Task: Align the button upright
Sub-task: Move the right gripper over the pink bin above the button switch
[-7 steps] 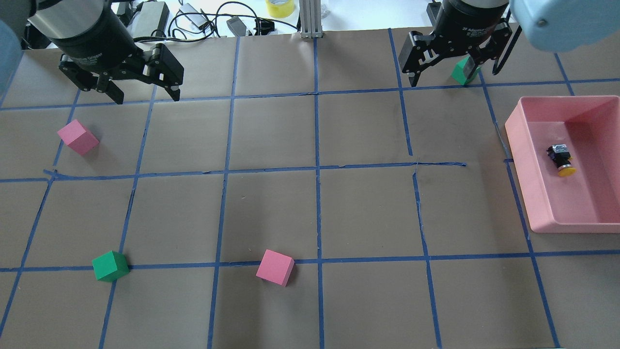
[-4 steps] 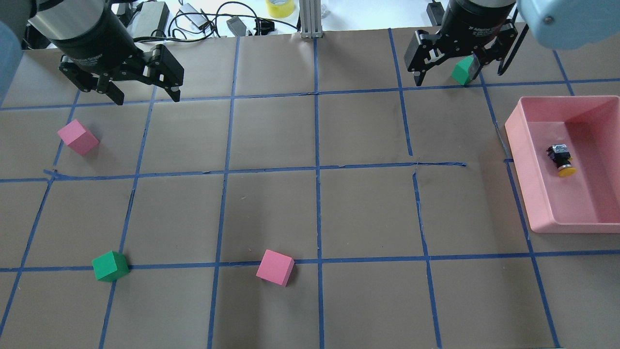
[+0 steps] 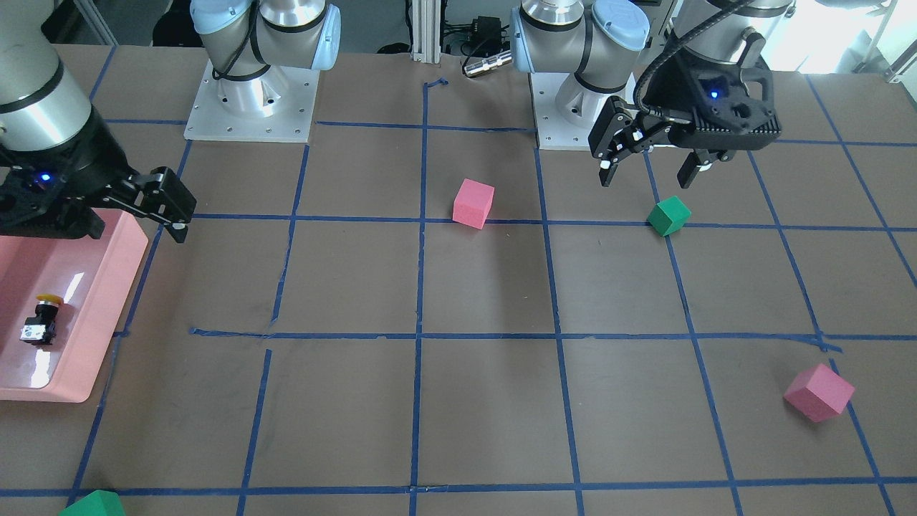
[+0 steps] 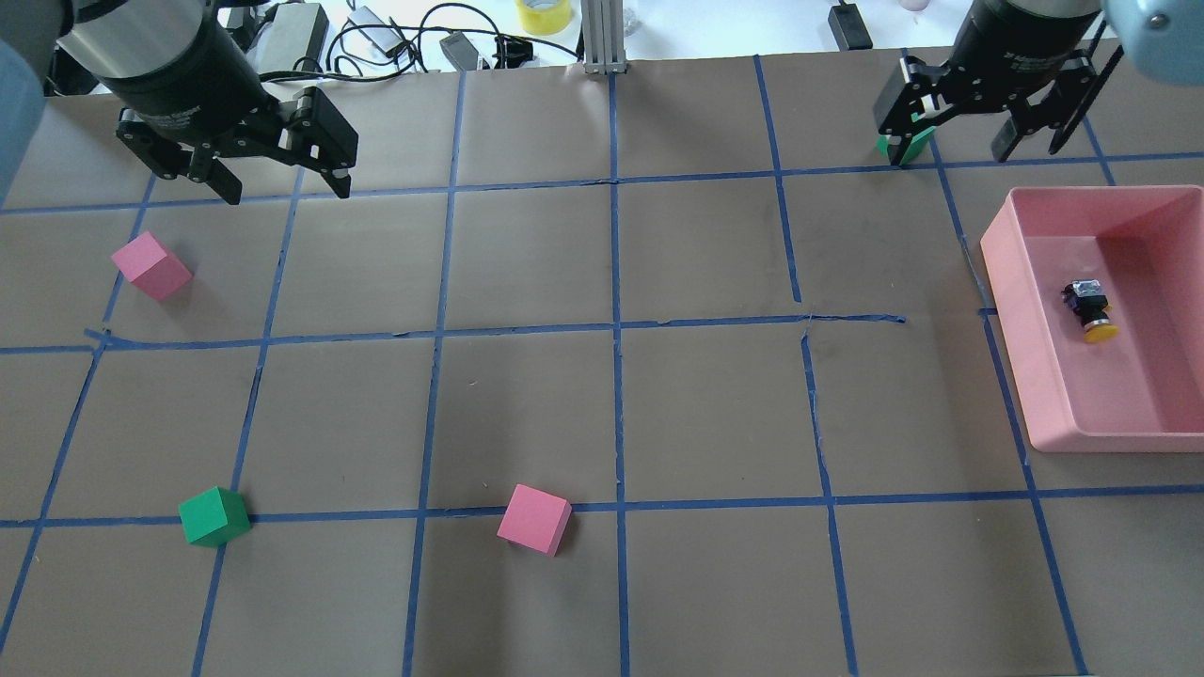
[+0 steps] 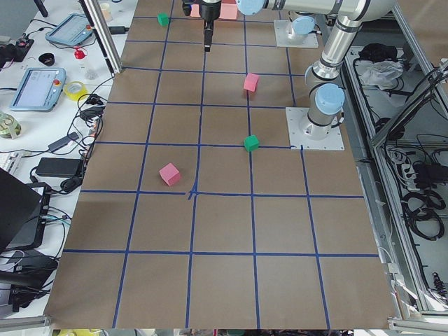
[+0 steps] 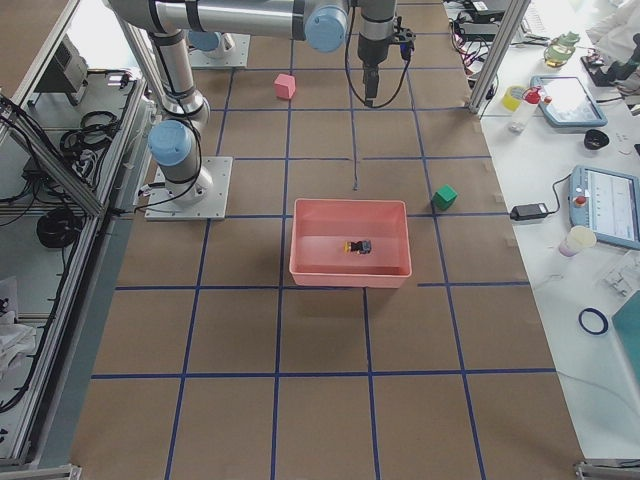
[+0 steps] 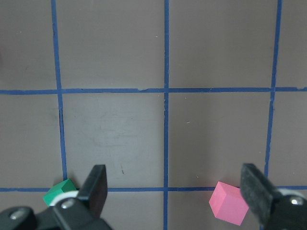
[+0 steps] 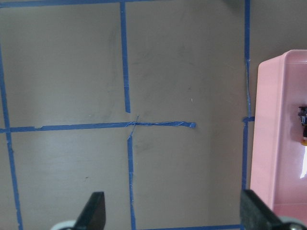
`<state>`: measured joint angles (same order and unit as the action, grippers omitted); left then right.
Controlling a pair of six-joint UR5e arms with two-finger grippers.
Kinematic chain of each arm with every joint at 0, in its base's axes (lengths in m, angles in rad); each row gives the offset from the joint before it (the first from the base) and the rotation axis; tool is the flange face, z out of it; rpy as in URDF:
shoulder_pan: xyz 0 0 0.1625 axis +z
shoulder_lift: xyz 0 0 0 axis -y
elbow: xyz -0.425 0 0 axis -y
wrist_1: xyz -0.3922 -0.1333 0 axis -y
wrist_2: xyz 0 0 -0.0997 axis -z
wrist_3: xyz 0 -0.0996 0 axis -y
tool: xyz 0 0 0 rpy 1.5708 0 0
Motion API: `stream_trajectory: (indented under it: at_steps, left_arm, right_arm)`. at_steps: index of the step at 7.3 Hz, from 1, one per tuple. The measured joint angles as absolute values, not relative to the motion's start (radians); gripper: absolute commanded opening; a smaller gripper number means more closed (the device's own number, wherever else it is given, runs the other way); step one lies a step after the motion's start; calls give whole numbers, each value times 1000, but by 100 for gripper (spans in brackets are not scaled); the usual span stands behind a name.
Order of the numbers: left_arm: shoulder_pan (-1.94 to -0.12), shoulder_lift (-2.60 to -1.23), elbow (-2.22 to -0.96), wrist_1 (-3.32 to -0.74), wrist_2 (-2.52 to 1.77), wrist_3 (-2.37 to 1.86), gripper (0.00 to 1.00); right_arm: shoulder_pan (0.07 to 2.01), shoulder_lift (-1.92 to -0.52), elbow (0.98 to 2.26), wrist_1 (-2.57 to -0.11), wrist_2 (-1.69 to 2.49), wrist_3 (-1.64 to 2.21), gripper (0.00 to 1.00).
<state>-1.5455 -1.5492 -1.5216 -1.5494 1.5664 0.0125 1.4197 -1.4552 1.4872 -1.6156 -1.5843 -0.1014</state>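
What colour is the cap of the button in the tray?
Yellow, on a black body; the button lies in the pink tray. The overhead exterior view shows it best.

The table (image 4: 527, 404) is lit brightly and evenly from above by diffuse light. Colours are rendered cleanly, and the blue tape lines are kept sharp in the fixed views. Only short, soft shadows are cast, as beside the pink cube (image 4: 534, 518) toward the table's robot-side edge. White glare patches are seen on the glossy floor of the tray (image 3: 114, 287) at the table's right edge. Beyond the edge away from the robot, the bench is washed out to near white in the overhead view. In the wrist views the left pincer (image 7: 173, 189) and the right pincer (image 8: 172, 211) are blurred, while the table surface is held in focus.
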Motion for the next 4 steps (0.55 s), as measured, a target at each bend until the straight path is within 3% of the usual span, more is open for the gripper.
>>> stream_trajectory:
  at_steps: [4]
  left_arm:
    - [-1546,-1548,-1522,-1548,1568,13,100]
  right_arm:
    - [1174,-1406,1607,-1807,-1613,-252,99]
